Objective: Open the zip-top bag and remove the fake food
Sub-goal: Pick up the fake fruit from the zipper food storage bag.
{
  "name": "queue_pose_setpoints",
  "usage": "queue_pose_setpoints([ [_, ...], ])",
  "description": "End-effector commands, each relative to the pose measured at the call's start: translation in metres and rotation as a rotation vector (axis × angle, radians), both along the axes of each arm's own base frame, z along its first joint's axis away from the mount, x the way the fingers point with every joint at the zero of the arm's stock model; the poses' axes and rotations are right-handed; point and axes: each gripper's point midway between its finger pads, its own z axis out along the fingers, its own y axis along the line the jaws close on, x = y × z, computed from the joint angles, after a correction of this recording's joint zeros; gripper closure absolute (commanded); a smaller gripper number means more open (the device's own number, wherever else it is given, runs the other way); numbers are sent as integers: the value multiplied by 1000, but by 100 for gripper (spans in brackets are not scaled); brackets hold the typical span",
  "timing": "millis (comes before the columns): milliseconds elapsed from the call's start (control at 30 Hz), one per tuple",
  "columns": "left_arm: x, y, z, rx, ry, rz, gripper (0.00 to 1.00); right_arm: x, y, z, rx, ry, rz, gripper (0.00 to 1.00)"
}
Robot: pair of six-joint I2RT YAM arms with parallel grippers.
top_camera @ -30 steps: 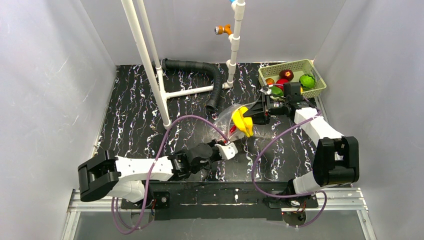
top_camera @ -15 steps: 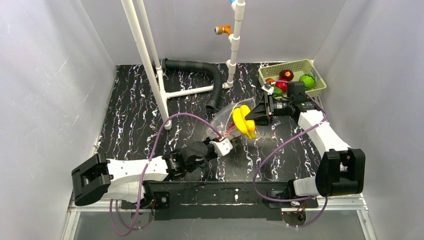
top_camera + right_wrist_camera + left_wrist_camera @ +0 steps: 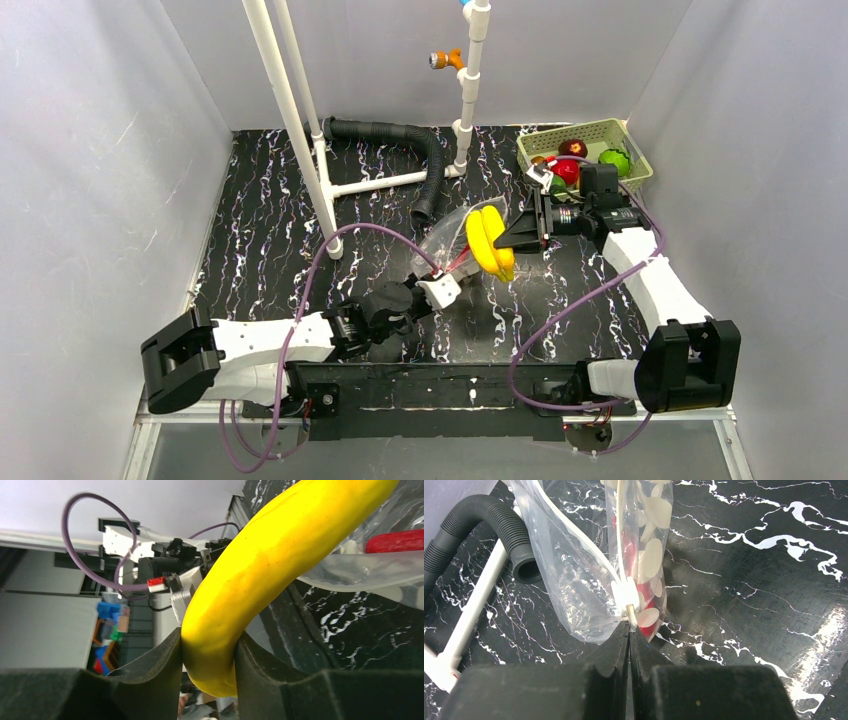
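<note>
The clear dotted zip-top bag (image 3: 450, 240) stands open on the black table; it also shows in the left wrist view (image 3: 574, 570). My left gripper (image 3: 437, 290) (image 3: 629, 630) is shut on the bag's zipper edge (image 3: 626, 592). A red chili (image 3: 629, 555) (image 3: 395, 540) is still inside the bag. My right gripper (image 3: 520, 237) (image 3: 207, 655) is shut on the yellow banana (image 3: 487, 242) (image 3: 265, 565) and holds it above the table, just right of the bag's mouth. Other fake food lies in the green basket (image 3: 628, 135): dark red apple (image 3: 573, 147), green ball (image 3: 615, 160).
White PVC pipes (image 3: 300, 120) and a black corrugated hose (image 3: 405, 150) (image 3: 484, 520) stand at the back left. Grey walls close in both sides. Purple cables (image 3: 330, 260) loop over the table near both arms.
My right gripper has pulled the banana out of the bag, up and to the right. My left gripper has stayed nearly in place, still holding the bag.
</note>
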Motion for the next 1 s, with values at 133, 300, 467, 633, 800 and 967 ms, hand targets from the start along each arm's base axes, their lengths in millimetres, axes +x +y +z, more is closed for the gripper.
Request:
queue_pose_setpoints([
  [133,-5,0,10,-106,49,-5,100,-4,-6,24,-31,-318,7,99],
  [300,-8,-1,14,-149,77,-12,100,6,-15,22,-71,-425,-18,99],
  [467,-10,-1,18,-189,94,-6,85,28,-31,20,-157,-535,-83,99],
  [633,-12,0,20,-227,114,-4,71,60,-57,15,-236,-577,-204,99],
  [800,-15,2,21,-258,133,-3,52,99,-94,-3,-378,-630,-394,99],
  [967,-18,5,23,-298,152,3,36,142,-140,-17,-485,-606,-609,99],
])
